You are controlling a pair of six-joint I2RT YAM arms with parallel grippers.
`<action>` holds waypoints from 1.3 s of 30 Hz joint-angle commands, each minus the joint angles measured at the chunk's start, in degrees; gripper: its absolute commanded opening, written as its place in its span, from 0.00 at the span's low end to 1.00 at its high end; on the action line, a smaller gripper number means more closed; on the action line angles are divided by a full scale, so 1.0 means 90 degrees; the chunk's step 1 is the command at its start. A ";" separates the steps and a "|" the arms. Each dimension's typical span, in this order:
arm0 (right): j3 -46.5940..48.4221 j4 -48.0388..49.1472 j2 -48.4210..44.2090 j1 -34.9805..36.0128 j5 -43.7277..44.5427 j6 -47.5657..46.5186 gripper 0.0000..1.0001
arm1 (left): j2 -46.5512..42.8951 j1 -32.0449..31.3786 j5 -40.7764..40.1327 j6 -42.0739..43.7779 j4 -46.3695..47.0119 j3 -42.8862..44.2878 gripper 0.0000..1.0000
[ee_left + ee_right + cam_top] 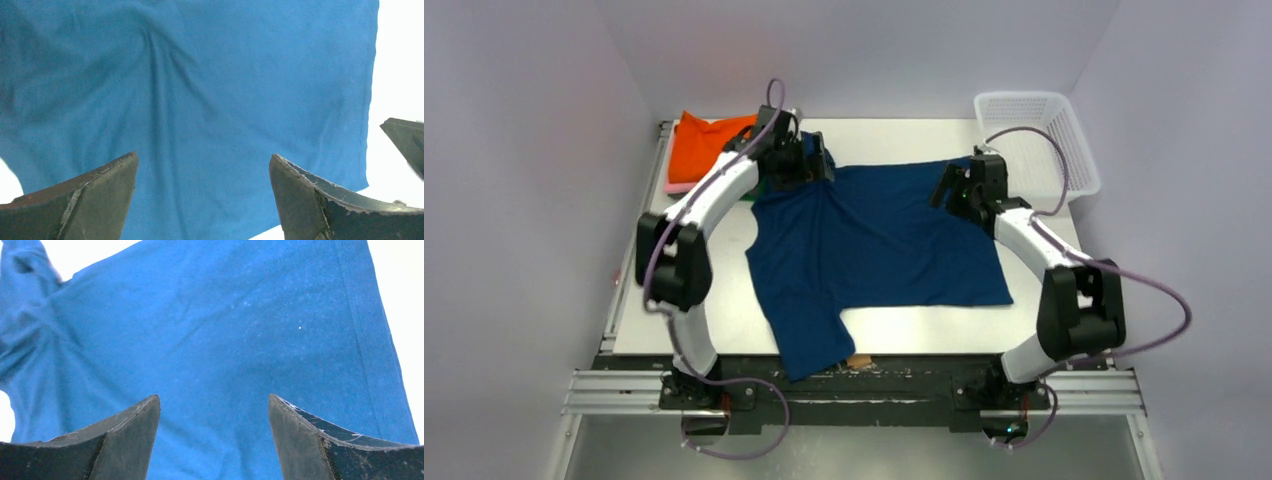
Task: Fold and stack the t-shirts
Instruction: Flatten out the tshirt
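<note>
A navy blue t-shirt point(874, 250) lies spread flat on the white table point(894, 135), and one sleeve point(809, 350) reaches over the near edge. My left gripper point(812, 165) hovers over the shirt's far left corner. Its jaws are open, with only blue cloth point(200, 90) showing beneath the left gripper point(204, 157). My right gripper point(952, 188) is over the far right corner, also open above the cloth point(215, 330), and nothing sits between the right gripper point(214, 400) fingers. A folded orange t-shirt point(709, 140) rests on a pink one point(676, 185) at the far left.
A white mesh basket point(1034, 140) stands at the far right corner of the table. A sliver of dark green cloth point(759, 190) shows beside the left arm. A dark finger-like part point(405, 145) enters the left wrist view from the right.
</note>
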 commanded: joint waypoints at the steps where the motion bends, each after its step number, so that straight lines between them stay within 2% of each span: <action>1: -0.0599 -0.0050 -0.0896 0.0021 -0.0422 0.0079 0.78 | -0.2394 -0.0721 -0.0964 0.0078 0.0763 -0.2421 1.00; 3: -0.0885 -0.0076 -0.1190 0.0031 -0.0545 0.0075 0.78 | -0.3224 -0.1086 -0.1247 -0.0093 0.0900 -0.3547 1.00; 5: -0.1173 -0.0034 -0.1387 0.0043 -0.0553 0.0082 0.78 | -0.3653 -0.1386 -0.1363 -0.0353 0.1051 -0.4416 1.00; 9: -0.1636 0.0092 -0.1538 0.0063 -0.0574 0.0174 0.78 | -0.3748 -0.1558 -0.1208 -0.0683 0.1417 -0.5376 1.00; 14: -0.1844 0.0224 -0.1203 0.0058 -0.0471 0.0254 0.77 | -0.2776 -0.1515 -0.1310 -0.0878 0.1379 -0.5145 1.00; 19: -0.1894 0.0540 -0.0593 0.0065 -0.0549 0.0380 0.77 | -0.1178 -0.1104 -0.1050 -0.0908 0.0830 -0.4042 1.00; 23: -0.1733 0.0557 -0.0017 0.0065 -0.0356 0.0392 0.77 | -0.0583 -0.0681 -0.0919 -0.0935 0.0520 -0.3515 1.00; 26: -0.1499 0.0566 0.0516 0.0062 -0.0271 0.0419 0.77 | -0.0644 -0.0549 -0.1256 -0.0736 0.0488 -0.3312 1.00; 31: -0.1044 0.0396 0.0845 0.0058 -0.0035 0.0442 0.76 | -0.0164 -0.0320 -0.1138 -0.0404 -0.0103 -0.2390 1.00; 33: -0.0983 0.0337 0.0621 0.0060 -0.0038 0.0430 0.76 | -0.0213 -0.0324 -0.1059 -0.0297 -0.0156 -0.2211 1.00; 36: -0.1029 0.0167 -0.0121 0.0075 -0.0040 0.0425 0.77 | -0.0793 -0.0431 -0.0889 -0.0204 0.0076 -0.2443 1.00; 39: -0.1265 -0.0008 -0.1020 0.0075 0.0181 0.0456 0.78 | -0.1705 -0.0793 -0.1338 -0.0198 0.0031 -0.3052 1.00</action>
